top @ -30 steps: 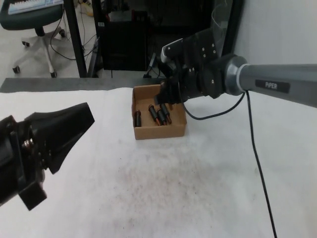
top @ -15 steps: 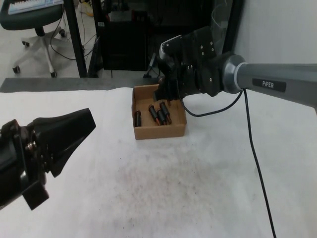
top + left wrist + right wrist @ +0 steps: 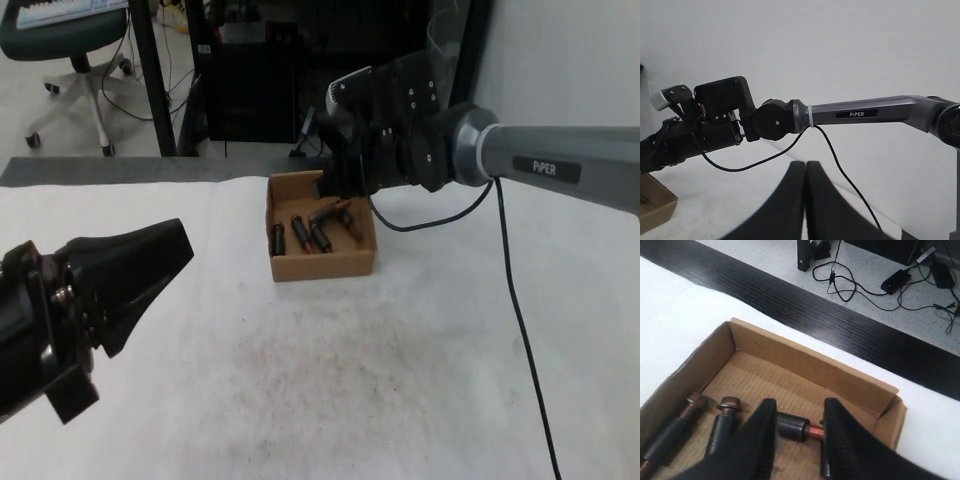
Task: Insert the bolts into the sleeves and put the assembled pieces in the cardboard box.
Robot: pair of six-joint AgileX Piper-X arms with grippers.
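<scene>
The cardboard box (image 3: 322, 266) stands on the white bench toward the back, and several bolts in dark sleeves (image 3: 298, 234) lie in it. My right gripper (image 3: 338, 192) hovers over the box's far right part. In the right wrist view this gripper (image 3: 800, 407) is open above the box (image 3: 815, 358). An assembled bolt and sleeve (image 3: 796, 429) lies on the box floor in the gap between the fingers. Two more assembled pieces (image 3: 687, 422) lie side by side farther along. My left gripper (image 3: 150, 255) hangs shut over the bench's near left, and its fingers (image 3: 795, 200) press together.
White cloth covers the bench (image 3: 350, 380). The right arm's black cable (image 3: 515, 300) trails across the cloth on the right. Behind the bench are a dark strip (image 3: 840, 325), floor cables, a black rack (image 3: 240, 70) and an office chair (image 3: 60, 50).
A further assembled piece now lies in the box's far right part, and some of the others have shifted. The right gripper has risen slightly. The left arm has hardly moved.
</scene>
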